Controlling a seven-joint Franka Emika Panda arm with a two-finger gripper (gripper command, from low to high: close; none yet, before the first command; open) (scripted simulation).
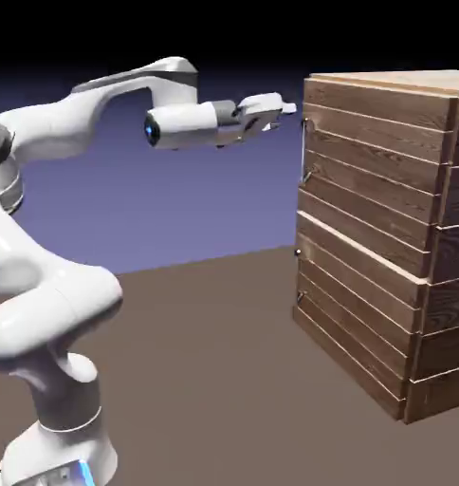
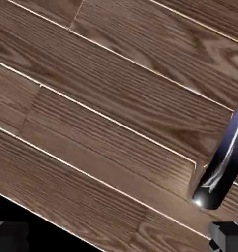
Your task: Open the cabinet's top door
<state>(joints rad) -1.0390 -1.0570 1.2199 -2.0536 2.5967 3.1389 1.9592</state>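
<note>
The cabinet [image 1: 449, 285] of brown horizontal planks stands at the exterior view's right. Its top door [image 1: 371, 152] is shut, flush with the front. A thin upright metal handle [image 1: 307, 149] sits near the door's left edge. My gripper [image 1: 288, 106] is level with the door's top boards, just left of the handle and a little above it, not touching. In the hand view the door's planks [image 2: 106, 113] fill the picture at a slant, and the shiny handle [image 2: 220, 170] shows at the right. The two fingertips [image 2: 228, 236] stand wide apart with nothing between them, so my gripper [image 2: 119, 242] is open.
Below the top door is a similar lower plank panel [image 1: 357, 304] with a small knob [image 1: 298, 252]. The brown floor [image 1: 224, 380] stretches between the robot's base and the cabinet.
</note>
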